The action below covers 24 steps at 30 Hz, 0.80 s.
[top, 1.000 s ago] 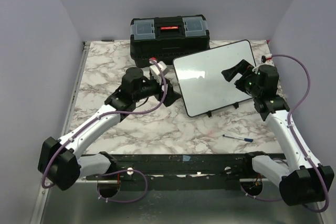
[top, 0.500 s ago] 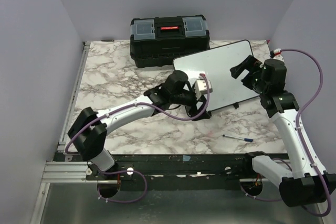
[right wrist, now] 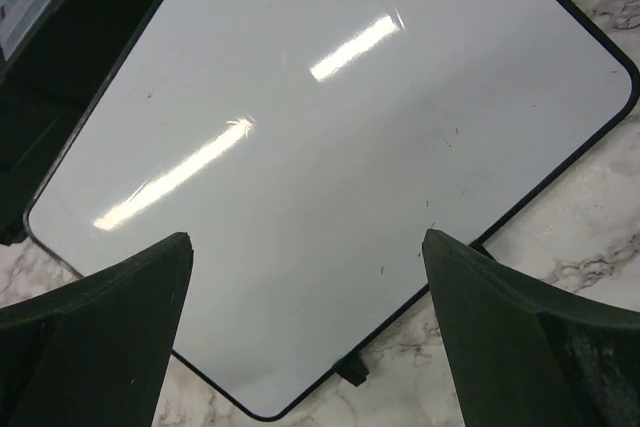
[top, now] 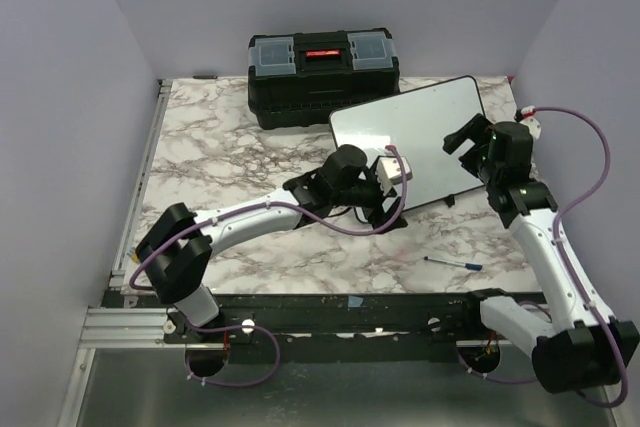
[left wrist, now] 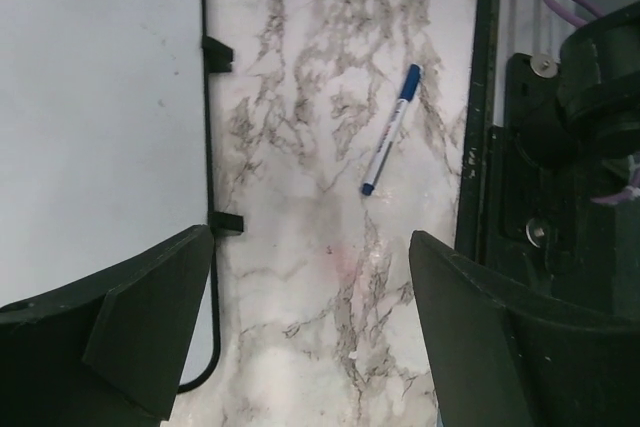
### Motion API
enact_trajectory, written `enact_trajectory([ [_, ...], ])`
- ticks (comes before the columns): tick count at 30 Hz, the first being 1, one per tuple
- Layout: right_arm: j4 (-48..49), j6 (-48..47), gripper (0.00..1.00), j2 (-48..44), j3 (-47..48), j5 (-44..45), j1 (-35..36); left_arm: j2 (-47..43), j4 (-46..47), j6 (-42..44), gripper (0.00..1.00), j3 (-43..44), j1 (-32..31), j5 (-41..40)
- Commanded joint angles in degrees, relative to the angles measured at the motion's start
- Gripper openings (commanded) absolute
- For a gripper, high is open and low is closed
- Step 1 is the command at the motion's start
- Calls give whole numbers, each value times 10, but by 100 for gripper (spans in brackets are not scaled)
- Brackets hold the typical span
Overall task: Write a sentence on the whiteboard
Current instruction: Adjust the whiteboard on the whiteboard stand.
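From above, the left arm (top: pixel 260 215) covers the whiteboard's (top: pixel 400 137) near left corner; in both wrist views the picture edges cut it off, and we cannot read the print on the pen (left wrist: pixel 391 129)

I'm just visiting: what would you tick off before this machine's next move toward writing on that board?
1. Glossy white rectangular whiteboard, surface blank: ok.
2. Blue-and-white marker pen lying free on the marble-patterned table: ok.
3. Left jaws open, empty, ready to grasp: ok.
4. Right jaws open, empty, above the board: ok.
5. Pen held for writing: not ok.
6. Pen cap removed: cannot tell.
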Motion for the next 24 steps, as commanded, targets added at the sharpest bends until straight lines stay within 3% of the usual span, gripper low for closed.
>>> enact_trajectory([
  [1, 84, 29, 100, 84, 18, 27, -1, -70, 36, -32, 82, -40, 3, -121],
  [4, 95, 28, 100, 159, 71, 12, -1, -105, 43, -62, 82, -72, 24, -151],
  [11, 105, -5, 100, 277, 174, 51, -18, -176, 95, -144, 82, -155, 115, -126],
  [18, 102, -21, 100, 366, 239, 56, -77, -181, 121, -193, 82, -185, 182, -115],
  [24, 104, -4, 100, 435, 286, -39, -166, -153, 165, -245, 82, -186, 217, -80],
])
